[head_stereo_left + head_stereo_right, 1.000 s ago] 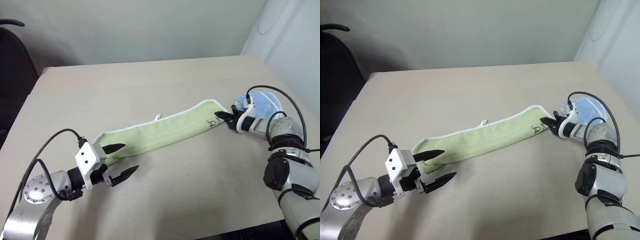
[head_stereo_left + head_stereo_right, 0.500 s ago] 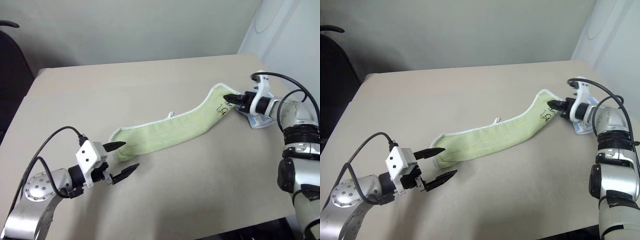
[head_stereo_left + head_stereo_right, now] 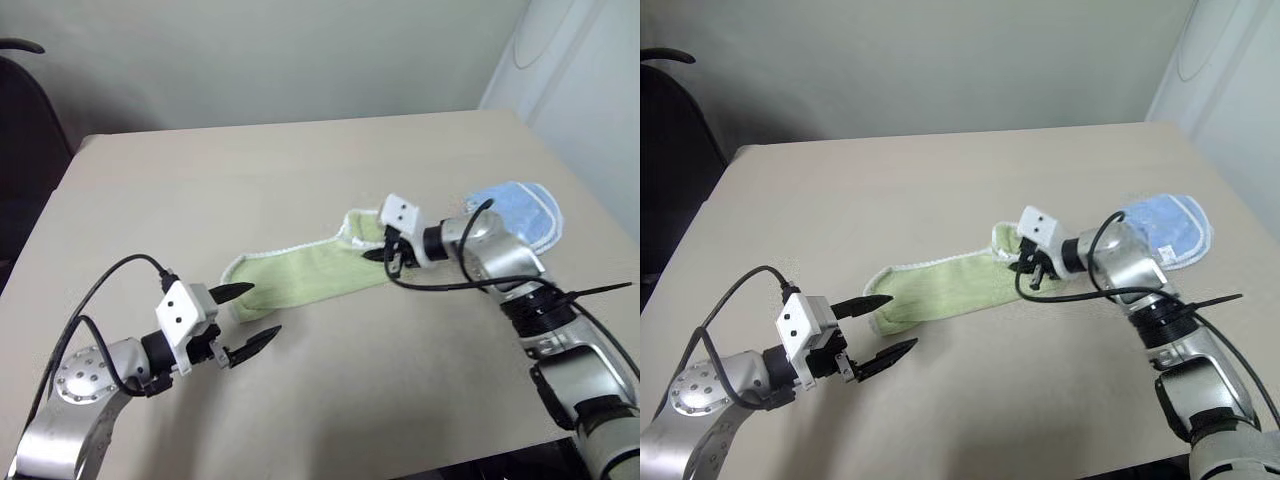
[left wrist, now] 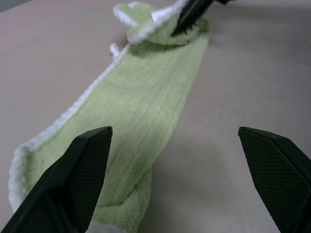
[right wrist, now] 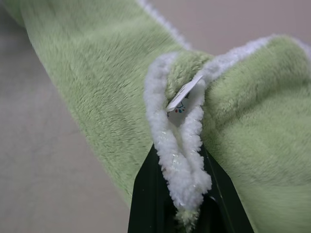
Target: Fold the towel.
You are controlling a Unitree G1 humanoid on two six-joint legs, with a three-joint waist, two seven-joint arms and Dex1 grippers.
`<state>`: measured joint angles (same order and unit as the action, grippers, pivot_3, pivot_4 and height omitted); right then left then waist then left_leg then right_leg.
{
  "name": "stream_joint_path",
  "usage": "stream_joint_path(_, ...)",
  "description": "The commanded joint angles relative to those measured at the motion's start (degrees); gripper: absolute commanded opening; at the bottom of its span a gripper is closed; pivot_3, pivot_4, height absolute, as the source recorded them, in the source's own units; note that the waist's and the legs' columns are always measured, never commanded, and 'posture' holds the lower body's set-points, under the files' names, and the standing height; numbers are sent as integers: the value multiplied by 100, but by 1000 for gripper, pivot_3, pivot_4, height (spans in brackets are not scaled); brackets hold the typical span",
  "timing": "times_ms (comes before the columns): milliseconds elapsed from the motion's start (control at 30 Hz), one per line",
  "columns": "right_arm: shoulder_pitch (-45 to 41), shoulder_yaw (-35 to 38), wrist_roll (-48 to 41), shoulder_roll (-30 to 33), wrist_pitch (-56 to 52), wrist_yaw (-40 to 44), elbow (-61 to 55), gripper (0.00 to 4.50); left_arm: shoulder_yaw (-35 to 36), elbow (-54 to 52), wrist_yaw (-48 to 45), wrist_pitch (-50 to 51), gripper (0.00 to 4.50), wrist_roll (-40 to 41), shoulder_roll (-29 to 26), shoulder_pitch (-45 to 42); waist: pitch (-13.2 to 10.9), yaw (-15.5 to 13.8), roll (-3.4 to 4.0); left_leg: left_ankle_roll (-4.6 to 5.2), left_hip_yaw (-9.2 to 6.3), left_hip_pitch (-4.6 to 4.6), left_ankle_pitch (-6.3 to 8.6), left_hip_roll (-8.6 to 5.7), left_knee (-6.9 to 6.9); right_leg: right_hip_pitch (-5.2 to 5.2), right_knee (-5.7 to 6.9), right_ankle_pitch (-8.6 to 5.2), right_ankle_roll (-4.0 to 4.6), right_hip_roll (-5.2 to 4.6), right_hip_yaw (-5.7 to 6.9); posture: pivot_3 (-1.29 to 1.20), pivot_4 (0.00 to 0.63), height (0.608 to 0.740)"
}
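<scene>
The light green towel (image 3: 305, 273) with white edging lies as a long strip across the middle of the table (image 3: 250, 180). Its right end is lifted and curled back over the strip. My right gripper (image 3: 386, 256) is shut on that end; in the right wrist view the white edging and a small tag sit pinched between the black fingers (image 5: 146, 194). My left gripper (image 3: 262, 310) stands open at the towel's left end, its upper finger just over the cloth's edge. The left wrist view looks along the towel (image 4: 146, 97) between the spread fingers (image 4: 82, 165).
A pale blue rounded cloth (image 3: 518, 208) lies on the table to the right of my right arm. A dark chair (image 3: 20, 150) stands beyond the table's left edge. A white wall panel rises at the far right.
My right gripper has carried the towel's right end to the left and turned it over onto the strip, rolling at the wrist. The blue cloth now lies uncovered. The left gripper stayed put.
</scene>
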<state>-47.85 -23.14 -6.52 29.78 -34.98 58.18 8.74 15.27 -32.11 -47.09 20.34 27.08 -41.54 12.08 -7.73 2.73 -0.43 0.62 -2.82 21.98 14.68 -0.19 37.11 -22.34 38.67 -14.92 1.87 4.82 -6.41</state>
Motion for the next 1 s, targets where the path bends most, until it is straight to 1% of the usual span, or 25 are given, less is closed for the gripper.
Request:
stream_joint_path(33, -43, 113, -84, -60, -103, 104, -207, 471, 139, -347, 123, -47, 4500, 28, 51, 151, 0, -4, 0, 0, -1, 0, 0, 0, 0, 2, -3, 0, 0, 0, 0, 0, 150, 740)
stream_joint_path(67, -37, 149, -144, -67, -167, 158, -226, 645, 150, -369, 144, -51, 4500, 35, 64, 190, 0, -6, 0, -2, -1, 0, -1, 0, 0, 3, -5, 0, 0, 0, 0, 0, 150, 740)
stream_joint_path(100, -36, 175, -175, -70, -203, 187, -231, 926, 153, -382, 160, -55, 4500, 39, 67, 213, 0, -6, 0, -2, -1, 0, -1, 0, 0, 3, -7, 0, 0, 0, 0, 0, 150, 740)
stream_joint_path(267, -92, 561, -652, -49, -636, 397, -373, 2677, 116, -400, 210, -60, 4500, 52, 87, 229, 0, -15, 0, -6, -1, 0, -3, 0, 0, 4, -7, 0, -1, 0, 0, 0, 150, 740)
stream_joint_path(333, -106, 795, -878, -15, -789, 434, -457, 3379, 106, -395, 221, -67, 4500, 73, 110, 206, 0, -17, 0, -9, -1, 0, -5, 0, 0, 5, -8, -1, -1, 0, 0, 0, 150, 740)
stream_joint_path(367, -111, 1031, -1134, 65, -941, 568, -516, 3714, 135, -395, 241, -54, 4500, 120, 142, 197, 0, -17, -1, -9, -1, 0, -5, 0, 0, 5, -8, -1, -2, 0, 0, 0, 150, 740)
stream_joint_path(433, -160, 1482, -1546, 177, -1138, 715, -511, 3714, 263, -392, 292, -15, 4500, 280, 218, 180, 0, -30, -1, -11, -1, 0, -7, 0, -1, 6, -10, -1, -2, 0, 0, 0, 150, 740)
stream_joint_path(500, -357, 1893, -1663, 111, -1173, 417, -135, 3714, 507, -361, 421, 95, 4500, 615, 354, 134, 0, -36, -1, -16, 0, 0, -9, 0, -1, 9, -12, -2, -4, 0, -1, 0, 150, 740)
stream_joint_path(533, -539, 2037, -1549, -5, -1134, 41, 302, 3512, 648, -329, 513, 184, 4500, 857, 442, 99, 0, -37, -1, -17, 0, -1, -10, 0, 0, 9, -12, -2, -4, 0, -1, 0, 150, 740)
stream_joint_path(600, -692, 1955, -1109, -159, -702, -476, 1003, 3033, 851, -294, 736, 396, 4500, 1344, 628, 18, 1, -20, -2, -19, 1, -6, -11, 0, 0, 9, -6, -2, -4, 0, -3, 0, 150, 740)
stream_joint_path(633, -682, 1895, -1003, -220, -475, -531, 1180, 2750, 916, -289, 849, 499, 4500, 1559, 711, -20, 4, -21, -7, -18, -1, -8, -11, 1, -1, 10, -2, -2, -3, 0, -3, 0, 150, 740)
stream_joint_path(667, -644, 1880, -989, -327, -340, -557, 1316, 2340, 984, -269, 999, 634, 4500, 1834, 814, -61, 6, -21, -9, -16, -1, -12, -10, 1, -1, 11, 0, -2, -3, 1, -1, 0, 150, 740)
stream_joint_path(733, -505, 1777, -865, -546, 188, -522, 1622, 1677, 1123, -183, 1243, 907, 4500, 2341, 964, -58, 6, -16, -9, -15, -1, -11, -9, 2, -4, 8, 1, -3, -1, 1, 0, 0, 150, 740)
stream_joint_path(867, -287, 1493, -462, -873, 1154, -474, 2355, 155, 1351, -59, 1752, 1309, 4500, 3098, 1169, 58, 3, -18, -5, -24, 3, -4, -14, 1, -9, -4, 6, -4, 0, 1, -1, 0, 150, 740)
stream_joint_path(900, -244, 1397, -332, -919, 1433, -459, 2553, 37, 1428, -34, 1977, 1397, 4500, 3378, 1253, 51, 2, -17, -4, -26, 2, -4, -15, 0, -9, -4, 5, -4, 0, 1, -1, 0, 150, 740)
stream_joint_path(933, -227, 1339, -239, -967, 1633, -453, 2738, 37, 1508, 4, 2204, 1478, 4500, 3679, 1324, 39, 2, -19, -4, -26, 4, -3, -15, 1, -8, -4, 6, -4, 0, 1, -1, 0, 150, 740)
stream_joint_path(1000, -239, 1128, 178, -1113, 2101, -837, 3378, 37, 1660, 69, 2744, 1562, 4500, 4524, 1580, 89, 3, -28, -5, -27, 3, -4, -16, 0, -2, 1, 6, -3, -1, 0, 0, 0, 150, 740)
